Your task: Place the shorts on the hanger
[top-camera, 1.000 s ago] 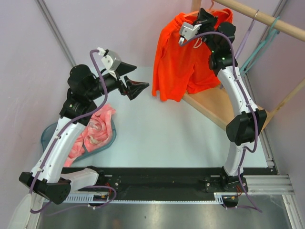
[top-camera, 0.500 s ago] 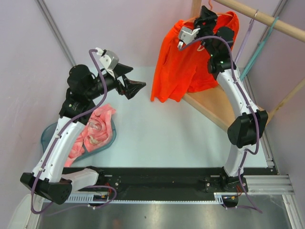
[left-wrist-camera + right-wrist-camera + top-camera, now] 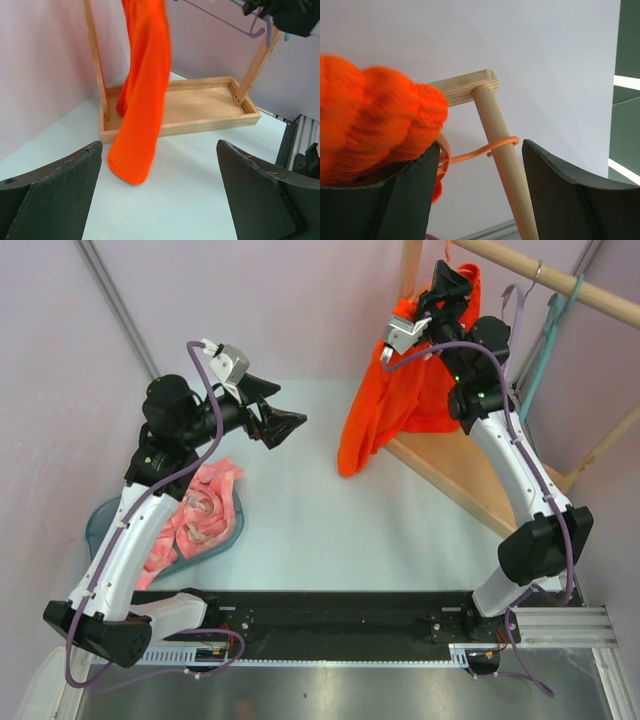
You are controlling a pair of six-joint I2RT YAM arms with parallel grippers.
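The orange-red shorts [image 3: 390,405] hang in a narrow bunch from the wooden rod [image 3: 540,275], their lower end just above the table [image 3: 135,165]. The orange hanger [image 3: 485,149] has its hook looped over the rod [image 3: 502,160]. My right gripper [image 3: 452,280] is up at the rod and open [image 3: 479,146]. The hook and rod sit between its jaws, and bunched shorts fabric [image 3: 370,120] rests against the left finger. My left gripper [image 3: 285,412] hovers open and empty above the table [image 3: 159,150], facing the shorts [image 3: 145,90].
The rack's wooden base tray [image 3: 450,465] lies at the back right. A lilac hanger [image 3: 510,300] and a teal hanger [image 3: 545,335] hang further along the rod. A pale pink garment [image 3: 200,515] lies in a blue basin [image 3: 100,520] at the left.
My right gripper has opened and shifted slightly right. The shorts have swung right and now hang narrower. The left arm has barely moved.
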